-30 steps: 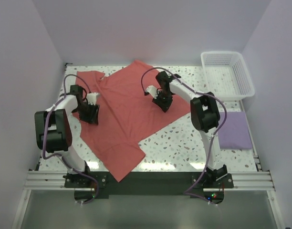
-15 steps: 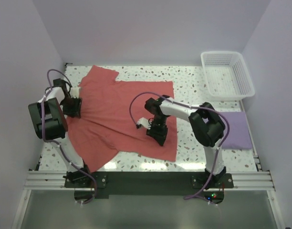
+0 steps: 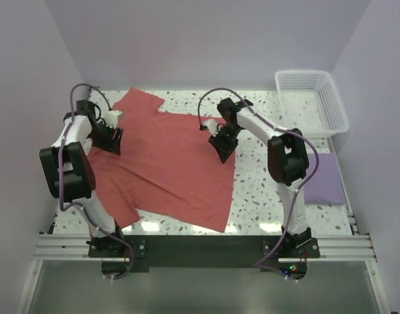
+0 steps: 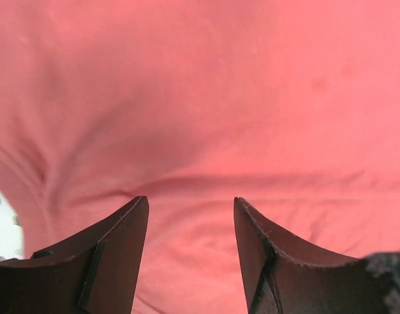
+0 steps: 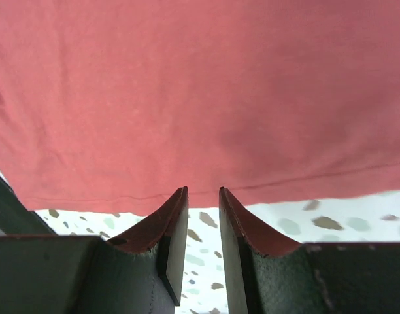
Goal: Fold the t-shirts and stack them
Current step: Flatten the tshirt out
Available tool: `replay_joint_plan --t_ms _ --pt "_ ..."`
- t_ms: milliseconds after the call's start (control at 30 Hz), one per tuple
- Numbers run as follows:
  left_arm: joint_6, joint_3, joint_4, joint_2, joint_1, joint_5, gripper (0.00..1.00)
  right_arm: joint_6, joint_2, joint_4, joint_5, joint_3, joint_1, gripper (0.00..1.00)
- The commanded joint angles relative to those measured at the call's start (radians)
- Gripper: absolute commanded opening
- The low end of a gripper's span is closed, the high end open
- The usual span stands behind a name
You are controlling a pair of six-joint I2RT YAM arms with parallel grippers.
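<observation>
Top view: the salmon t-shirt (image 3: 167, 163) lies spread over the left and middle of the bench (image 3: 259, 190). One corner reaches the near edge and a sleeve lies near the far-left corner. The left gripper (image 3: 110, 139) is on its left part, the right gripper (image 3: 221, 146) at its right edge, with bare bench beyond. The lavender t-shirt (image 3: 327, 180) lies folded at the right edge, partly hidden by the right arm, near the basket (image 3: 337, 108) in the far-right corner.

Left wrist: the jaws stand apart over red cloth, with nothing between them.

Right wrist: the jaws are narrowly apart. Speckled bench shows through the gap, and the hem lies just past the tips.
</observation>
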Motion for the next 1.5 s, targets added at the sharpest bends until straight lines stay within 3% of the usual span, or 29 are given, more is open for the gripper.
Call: replay_joint_plan --t_ms 0,233,467,600,900,1000,1133,1367,1467 --pt "0.121 -0.077 -0.102 -0.046 0.016 0.055 0.60 0.041 -0.003 0.016 0.024 -0.066 0.052 0.30" --pt "0.253 -0.307 -0.116 -0.192 0.027 -0.024 0.63 0.053 0.052 0.121 0.198 -0.129 0.030 0.29" --pt "0.350 -0.513 -0.086 -0.316 0.058 -0.155 0.66 0.052 0.202 0.155 0.372 0.002 -0.051 0.26" --pt "0.402 -0.622 -0.073 -0.368 0.070 -0.204 0.67 0.043 0.227 0.138 0.381 0.053 -0.088 0.26" --pt "0.587 -0.759 -0.150 -0.417 0.065 -0.230 0.65 0.024 0.084 0.138 0.355 -0.029 -0.091 0.34" --pt "0.636 -0.661 -0.248 -0.435 0.067 -0.151 0.67 0.024 0.023 0.097 0.311 -0.022 -0.088 0.38" --pt "0.551 -0.420 -0.346 -0.358 0.067 0.070 0.67 0.047 -0.075 0.043 0.237 -0.069 -0.071 0.39" --pt "0.333 -0.205 -0.172 -0.226 0.065 0.139 0.67 0.078 -0.206 0.076 0.157 -0.326 0.087 0.37" --pt "0.313 -0.206 -0.147 -0.194 0.067 0.153 0.67 0.090 -0.226 0.109 0.121 -0.427 0.116 0.36"
